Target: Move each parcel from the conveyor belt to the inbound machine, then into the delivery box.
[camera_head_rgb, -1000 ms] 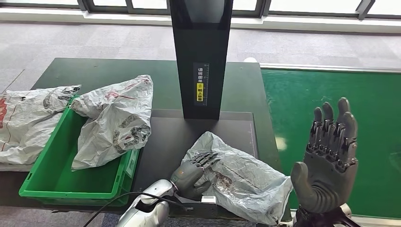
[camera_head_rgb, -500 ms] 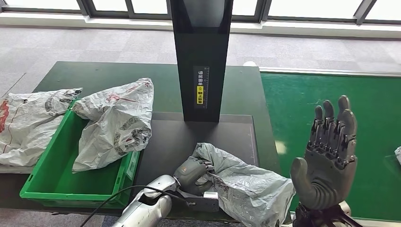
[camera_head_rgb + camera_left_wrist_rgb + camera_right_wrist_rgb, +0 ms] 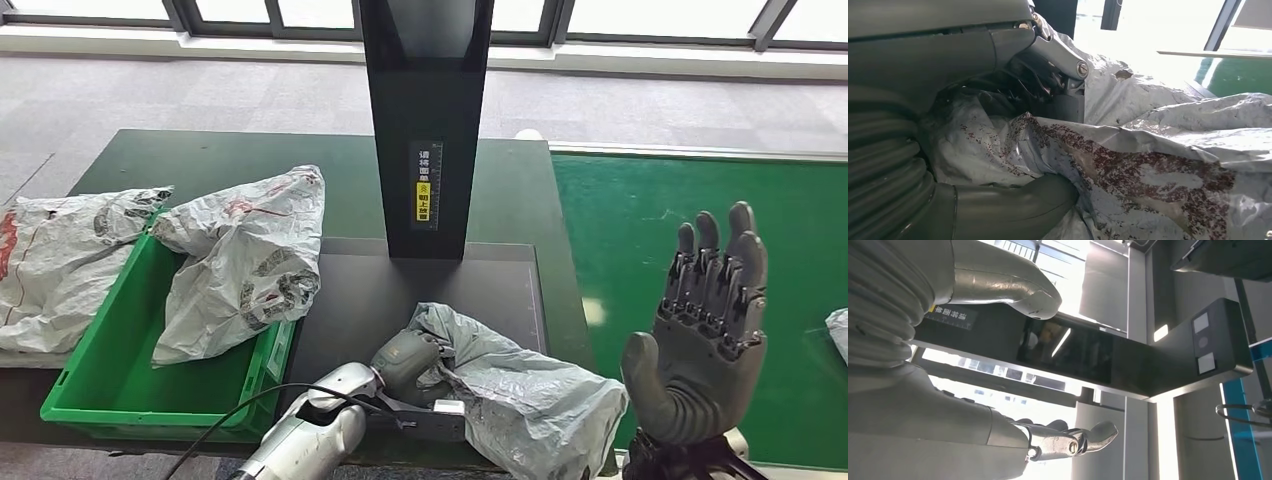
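Observation:
A crumpled grey plastic parcel [image 3: 520, 395] lies on the dark plate of the inbound machine [image 3: 350, 290], near its front edge. My left hand [image 3: 408, 365] grips the parcel's left end, fingers curled into the plastic. In the left wrist view the thumb [image 3: 1013, 210] presses under the parcel [image 3: 1158, 170] and the fingers [image 3: 1048, 55] clamp it from the other side. My right hand [image 3: 708, 335] is raised upright at the right, fingers apart, holding nothing. A second parcel [image 3: 245, 255] lies across the green delivery box [image 3: 130, 350]. Another parcel [image 3: 838, 330] peeks in at the conveyor belt's [image 3: 690, 200] right edge.
The machine's black scanner column [image 3: 425, 120] stands just behind the plate. A third grey parcel [image 3: 60, 260] rests on the table left of the green box. The right wrist view looks up at the scanner head [image 3: 1128, 365] and a ceiling.
My left hand went from lying flat on the parcel to curling shut on its left end, bunching the plastic. A parcel has come into sight at the belt's right edge. The right hand shifted slightly.

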`<state>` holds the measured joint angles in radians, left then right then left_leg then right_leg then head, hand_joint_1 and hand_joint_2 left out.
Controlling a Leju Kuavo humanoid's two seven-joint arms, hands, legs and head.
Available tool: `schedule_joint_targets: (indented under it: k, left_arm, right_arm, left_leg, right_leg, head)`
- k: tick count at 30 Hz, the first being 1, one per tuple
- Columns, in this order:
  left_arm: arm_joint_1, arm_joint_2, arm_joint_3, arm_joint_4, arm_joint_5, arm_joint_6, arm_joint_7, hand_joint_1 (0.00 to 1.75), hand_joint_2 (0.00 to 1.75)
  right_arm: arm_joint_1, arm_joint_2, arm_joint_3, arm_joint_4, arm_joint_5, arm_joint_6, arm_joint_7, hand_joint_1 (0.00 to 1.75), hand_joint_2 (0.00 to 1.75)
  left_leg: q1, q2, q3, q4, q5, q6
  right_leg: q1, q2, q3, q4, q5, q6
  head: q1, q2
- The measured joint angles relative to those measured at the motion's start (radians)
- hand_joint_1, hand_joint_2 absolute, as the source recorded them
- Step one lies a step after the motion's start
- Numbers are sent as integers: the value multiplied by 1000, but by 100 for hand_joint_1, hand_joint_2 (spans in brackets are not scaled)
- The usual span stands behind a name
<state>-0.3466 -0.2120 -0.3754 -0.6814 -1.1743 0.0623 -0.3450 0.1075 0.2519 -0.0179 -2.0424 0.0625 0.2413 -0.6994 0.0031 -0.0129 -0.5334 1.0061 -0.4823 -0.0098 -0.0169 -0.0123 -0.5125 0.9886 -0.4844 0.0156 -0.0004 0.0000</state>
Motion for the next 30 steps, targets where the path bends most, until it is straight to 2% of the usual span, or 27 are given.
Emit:
schedule_joint_targets:
  k: [3, 6, 9, 12, 19, 30]
  left_arm:
    - [4, 0, 0, 3, 8, 72, -19, 175, 175]
    - [32, -3, 15, -38, 73, 251, -75, 175, 175]
    - [82, -3, 66, -174, 199, 394, -140, 175, 175]
    - [128, -3, 117, -327, 306, 465, -205, 175, 175]
    - [228, -4, 176, -551, 387, 532, -294, 175, 175]
    - [266, -4, 194, -644, 410, 548, -317, 175, 175]
  right_arm:
    - [8, -2, 0, -1, 1, -8, 0, 0, 175]
    - [31, -4, 0, -14, 8, -32, -1, 0, 175]
    - [58, -4, 0, -33, 16, -57, -2, 0, 175]
    - [67, -4, 6, -38, 21, -75, -2, 0, 175]
    - [69, -7, 15, -39, 10, -90, -2, 0, 175]
    - [69, -8, 15, -39, -6, -73, -1, 0, 175]
  left_leg:
    - [0, 1, 4, 0, 0, 0]
    - [0, 3, 6, 1, 2, -2]
    - [0, 6, -5, 1, 5, -3]
    - [0, 6, -10, 1, 6, -3]
    - [0, 7, -15, 1, 6, -3]
    - [0, 7, -16, 1, 6, -3]
  right_leg:
    - [0, 1, 1, 0, 0, 0]
    - [0, 4, -4, 1, 4, -1]
    - [0, 7, -17, 3, 8, -2]
    - [0, 8, -23, 3, 9, -2]
    - [1, 9, -28, 3, 9, -2]
    - [1, 9, -29, 3, 9, -2]
  head:
    - [0, 0]
    - [0, 0]
    - [0, 0]
    - [0, 0]
    - [0, 0]
    - [0, 0]
